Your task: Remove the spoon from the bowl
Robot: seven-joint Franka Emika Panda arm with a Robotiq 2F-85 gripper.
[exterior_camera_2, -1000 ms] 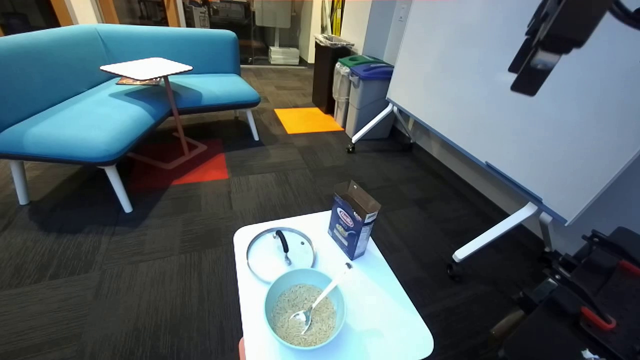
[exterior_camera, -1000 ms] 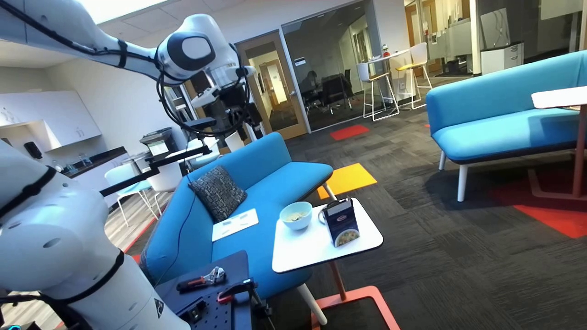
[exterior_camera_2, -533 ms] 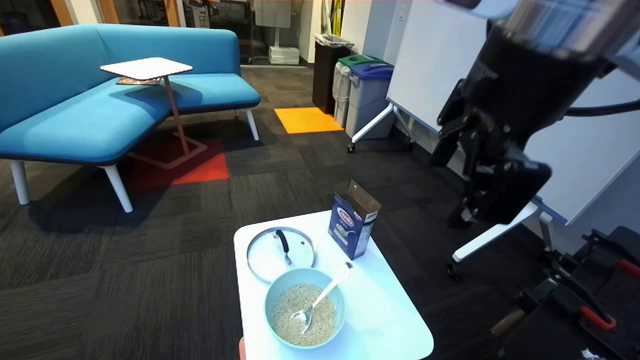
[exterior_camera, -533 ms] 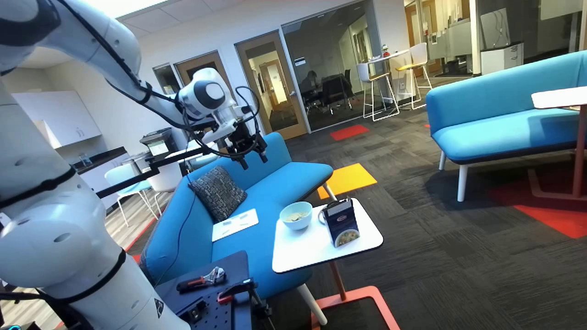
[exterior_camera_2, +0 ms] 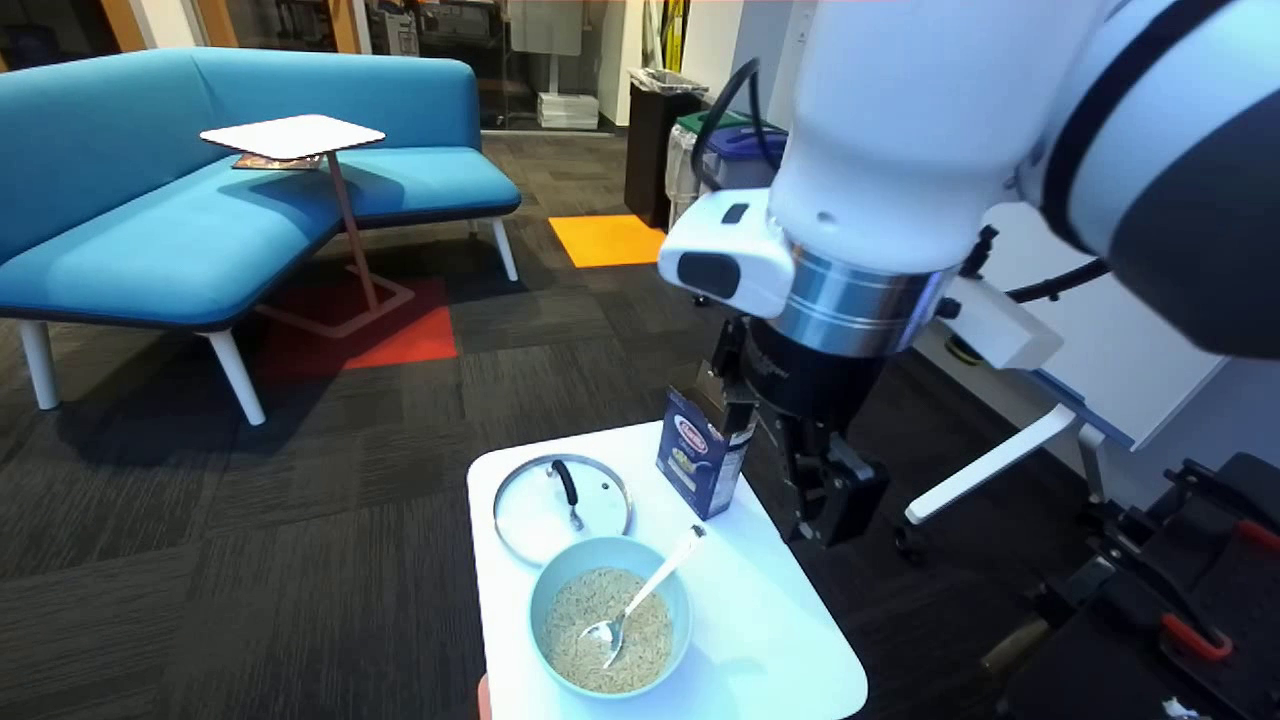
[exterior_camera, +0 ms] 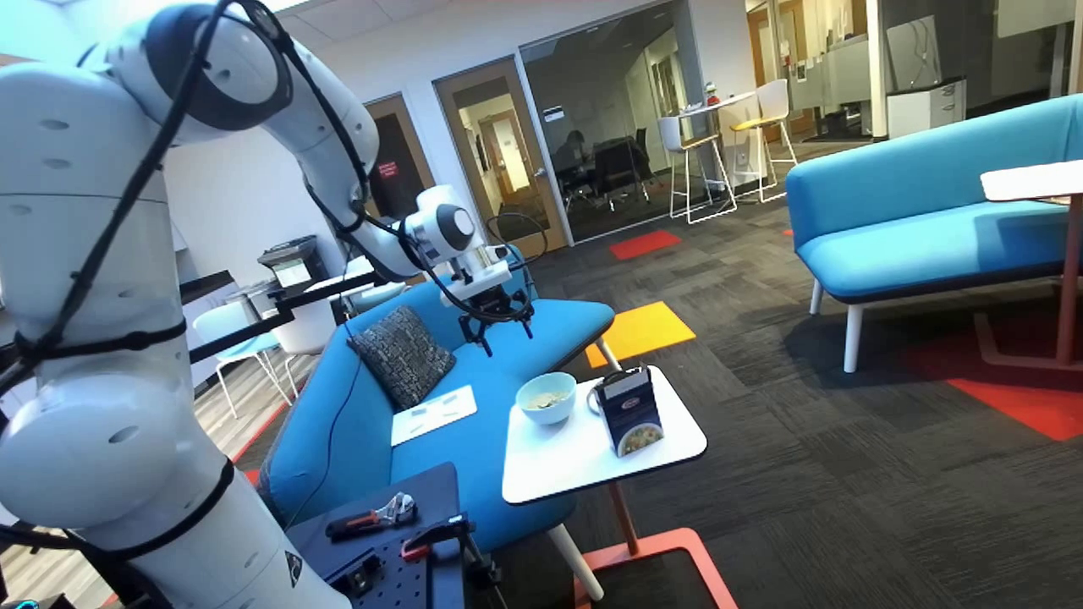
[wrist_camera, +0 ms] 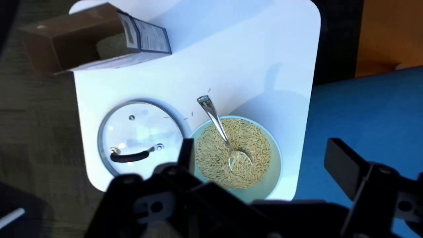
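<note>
A shiny metal spoon [wrist_camera: 221, 130] slants inside the pale-blue bowl [wrist_camera: 276, 162].

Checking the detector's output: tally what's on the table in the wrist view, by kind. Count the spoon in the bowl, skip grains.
Bowl: 1
Spoon: 1
Lid: 1
Box: 1
Total: 4
</note>
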